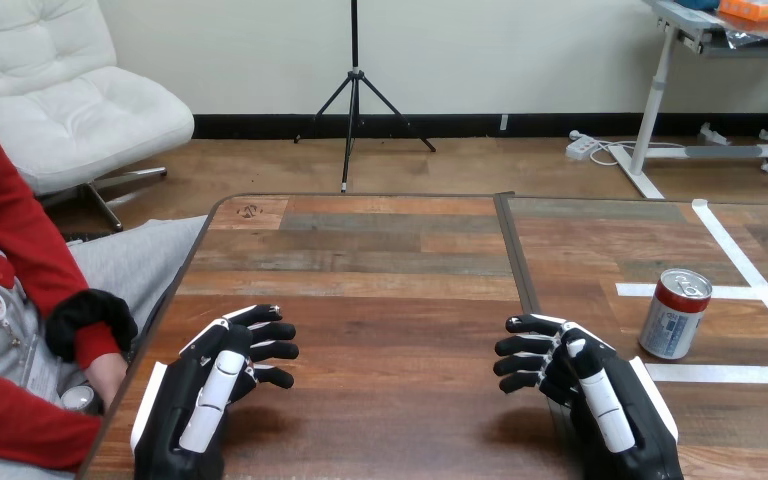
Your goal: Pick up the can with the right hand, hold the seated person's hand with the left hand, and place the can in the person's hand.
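- Right hand (585, 385) sits low over the brown wooden plank table (390, 260), its fingers relaxed and loosely parted, gripping nothing
- The white-and-blue cylindrical metal can with a red upper band (674, 315) stands upright to that hand's outer right and slightly ahead, apart from it, between white tape lines (750, 262)
- Left hand (205, 385) is likewise relaxed and empty
- The person's hand (112, 378) is just left of it at the table edge, not touching

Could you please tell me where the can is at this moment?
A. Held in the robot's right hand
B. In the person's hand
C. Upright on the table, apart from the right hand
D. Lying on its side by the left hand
C: the can stands upright on the table, to the right of the right hand with bare tabletop between them, and nothing touches it.
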